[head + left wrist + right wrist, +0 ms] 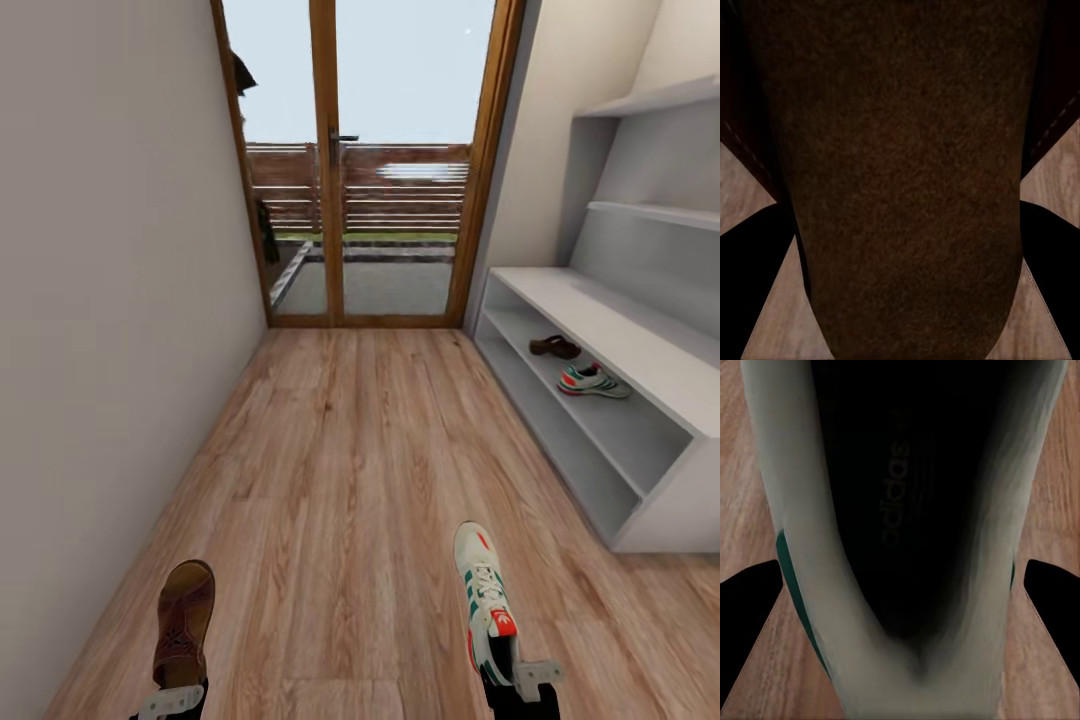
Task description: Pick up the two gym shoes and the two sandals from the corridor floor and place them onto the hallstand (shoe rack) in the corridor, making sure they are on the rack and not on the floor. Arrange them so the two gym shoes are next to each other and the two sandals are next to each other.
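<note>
My left gripper (172, 700) is shut on the heel of a dark-brown sandal (184, 622), held low at the lower left of the head view. The sandal's sole (900, 172) sits between the dark fingers (750, 285) in the left wrist view. My right gripper (520, 682) is shut on a white gym shoe (484, 592) with green stripes; its opening (900, 510) lies between the fingers (746, 619). The pale hallstand (640, 345) stands at the right. On its shelf lie the other sandal (554, 347) and the other gym shoe (594, 381), side by side.
Wood-plank corridor floor (370, 450) stretches ahead to a wood-framed glass door (360, 160). A plain wall (110, 300) runs close along the left. Two floating shelves (655, 212) hang above the hallstand's bench.
</note>
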Available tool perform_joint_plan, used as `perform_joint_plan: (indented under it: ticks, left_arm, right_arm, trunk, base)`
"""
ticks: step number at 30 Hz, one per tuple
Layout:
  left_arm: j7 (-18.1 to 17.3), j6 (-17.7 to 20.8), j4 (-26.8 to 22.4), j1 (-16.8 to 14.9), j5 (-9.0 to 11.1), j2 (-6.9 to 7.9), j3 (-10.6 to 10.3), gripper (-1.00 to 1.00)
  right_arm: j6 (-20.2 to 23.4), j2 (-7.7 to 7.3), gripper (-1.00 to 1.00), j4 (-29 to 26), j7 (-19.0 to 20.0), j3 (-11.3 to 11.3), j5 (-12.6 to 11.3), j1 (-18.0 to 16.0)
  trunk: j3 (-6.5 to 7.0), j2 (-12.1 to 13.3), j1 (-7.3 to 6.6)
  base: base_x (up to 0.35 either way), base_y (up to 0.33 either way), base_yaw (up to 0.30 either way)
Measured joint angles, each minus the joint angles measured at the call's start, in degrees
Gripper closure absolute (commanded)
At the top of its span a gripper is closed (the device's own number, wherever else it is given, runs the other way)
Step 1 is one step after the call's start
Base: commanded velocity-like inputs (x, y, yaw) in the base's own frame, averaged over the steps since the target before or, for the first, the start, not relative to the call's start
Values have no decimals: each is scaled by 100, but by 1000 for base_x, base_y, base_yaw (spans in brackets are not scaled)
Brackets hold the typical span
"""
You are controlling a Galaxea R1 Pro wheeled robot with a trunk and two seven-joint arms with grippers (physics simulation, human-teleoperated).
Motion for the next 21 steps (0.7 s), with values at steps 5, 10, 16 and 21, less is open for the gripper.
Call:
perform_joint_plan:
  ticks: [5,10,16,21]
  left_arm:
    - [0,-3,-8,0,1,0,0,100]
    - [-1,-2,-8,0,15,0,0,100]
    - [0,-3,-8,0,25,0,5,100]
    - [0,-8,-9,0,27,0,8,100]
  right_arm:
    - [0,0,100,0,0,0,0,2]
    - [0,1,100,5,0,-1,0,0]
    - [0,0,100,5,0,0,0,0]
    - [0,0,100,6,0,0,0,1]
  trunk:
    - [0,0,0]
    - [0,0,0]
    - [0,0,0]
    - [0,0,0]
  base:
    - [340,0,0]
    - [340,0,0]
    - [340,0,0]
    - [340,0,0]
